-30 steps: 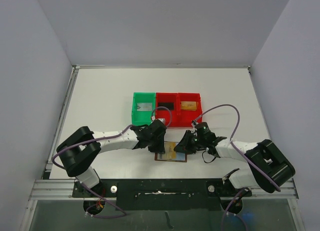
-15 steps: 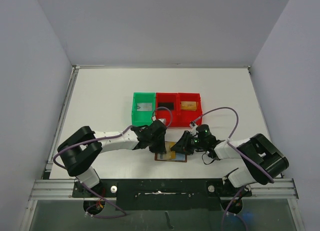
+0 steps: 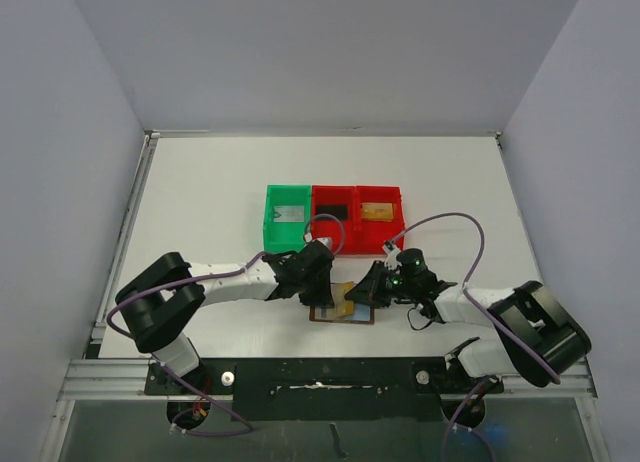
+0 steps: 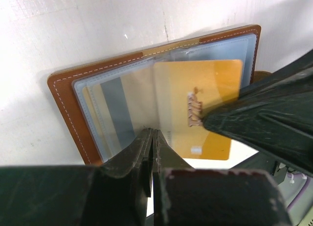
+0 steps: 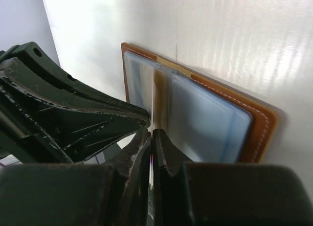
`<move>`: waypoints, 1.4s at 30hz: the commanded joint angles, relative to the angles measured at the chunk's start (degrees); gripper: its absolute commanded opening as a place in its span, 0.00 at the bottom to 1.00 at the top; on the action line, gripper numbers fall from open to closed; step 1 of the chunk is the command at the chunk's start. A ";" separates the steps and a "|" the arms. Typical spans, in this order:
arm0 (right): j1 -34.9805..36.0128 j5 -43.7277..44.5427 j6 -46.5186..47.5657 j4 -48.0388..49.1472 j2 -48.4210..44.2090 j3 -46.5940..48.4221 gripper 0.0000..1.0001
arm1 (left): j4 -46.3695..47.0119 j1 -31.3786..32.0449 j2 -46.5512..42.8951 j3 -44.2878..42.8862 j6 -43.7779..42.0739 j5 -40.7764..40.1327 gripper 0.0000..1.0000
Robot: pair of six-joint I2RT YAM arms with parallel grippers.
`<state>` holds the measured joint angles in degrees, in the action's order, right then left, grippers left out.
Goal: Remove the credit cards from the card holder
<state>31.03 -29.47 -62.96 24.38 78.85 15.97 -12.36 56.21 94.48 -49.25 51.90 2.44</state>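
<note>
White tabletop, stitched leather card holder, gold card

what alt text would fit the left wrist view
An open brown leather card holder lies on a white table, a gold plastic card over its clear sleeves. The dark right pincer grips the card; the left pincer is shut at a sleeve's edge.
</note>
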 commanded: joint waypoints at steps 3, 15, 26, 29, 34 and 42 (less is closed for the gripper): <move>-2.67 3.93 5.73 -12.51 -9.47 1.79 0.00 | -2.27 0.57 0.23 0.97 -0.39 -2.81 0.00; -3.68 10.09 15.11 -24.14 -24.45 8.01 0.00 | -2.84 0.48 -8.94 -0.20 -0.34 -7.25 0.25; -2.31 15.13 28.81 -17.29 -39.82 6.39 0.00 | -11.41 -3.52 -27.21 1.89 -1.45 -18.23 0.53; 0.17 17.80 37.37 -16.62 -43.87 6.34 0.00 | -14.78 -8.12 -32.42 2.77 -3.43 -17.39 0.60; 3.11 26.16 51.23 -23.97 -44.91 11.20 0.00 | -20.62 -16.25 -38.29 3.20 -7.76 -15.06 0.69; 2.13 40.56 65.31 -27.92 -35.21 19.29 0.00 | -26.30 -28.86 -35.70 0.07 -16.31 -11.89 0.72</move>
<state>33.95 0.60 -7.55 -2.83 39.24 30.85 -34.89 30.81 57.95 -46.00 41.41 -10.33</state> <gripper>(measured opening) 0.036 0.716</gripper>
